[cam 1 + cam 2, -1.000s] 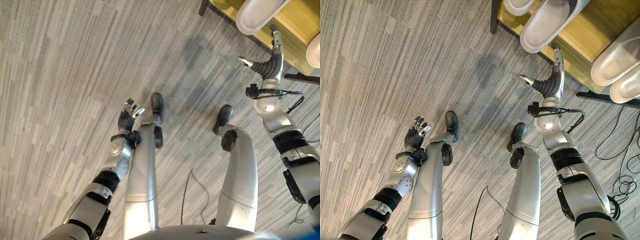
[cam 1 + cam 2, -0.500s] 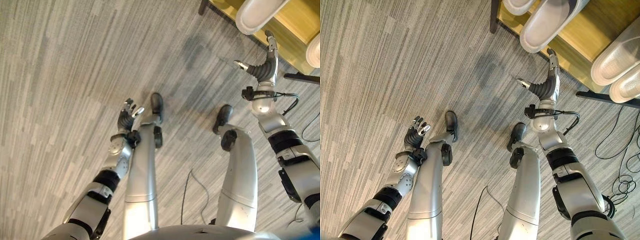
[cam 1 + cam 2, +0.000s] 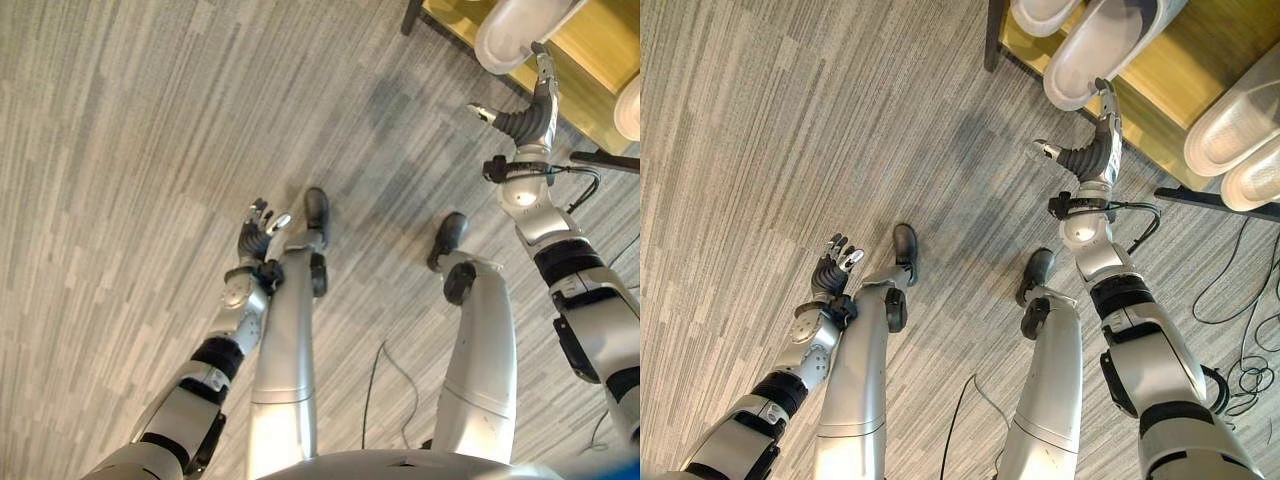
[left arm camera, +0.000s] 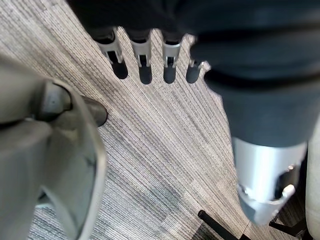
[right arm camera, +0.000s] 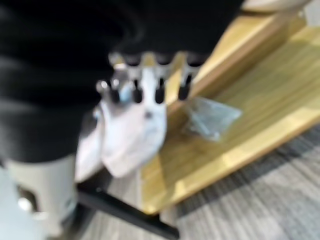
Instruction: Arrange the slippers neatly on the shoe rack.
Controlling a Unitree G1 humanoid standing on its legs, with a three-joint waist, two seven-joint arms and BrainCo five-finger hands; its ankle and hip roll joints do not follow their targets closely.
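The left hand [image 3: 832, 268] hangs low over the grey striped carpet [image 3: 760, 130], fingers loosely spread and holding nothing; its wrist view shows the dark tips in a straight row above bare carpet.

Further right, the right hand [image 3: 1092, 150] reaches up toward the wooden shoe rack [image 3: 1160, 100]. Its fingers [image 3: 1106, 100] are extended straight, tips at the near edge of a pale grey slipper [image 3: 1102, 45] that lies tilted on the rack's shelf, heel end pointing back at the hand. Whether the fingertips actually touch the slipper's rim or stop just short of it cannot be told. The thumb [image 3: 1045, 151] sticks out to the side, well apart from the fingers, so the hand is spread wide and clasps nothing. In the right wrist view the fingers [image 5: 159, 85] line up straight in front of the same pale slipper [image 5: 132, 132] on the yellow wood.

Beyond the hand's fingers and slightly to their left, a second pale slipper [image 3: 1038, 12] sits beside the first on the same shelf. Off to the hand's right, two more pale slippers [image 3: 1240, 110] lie side by side on the rack, near each other and well apart from the hand.
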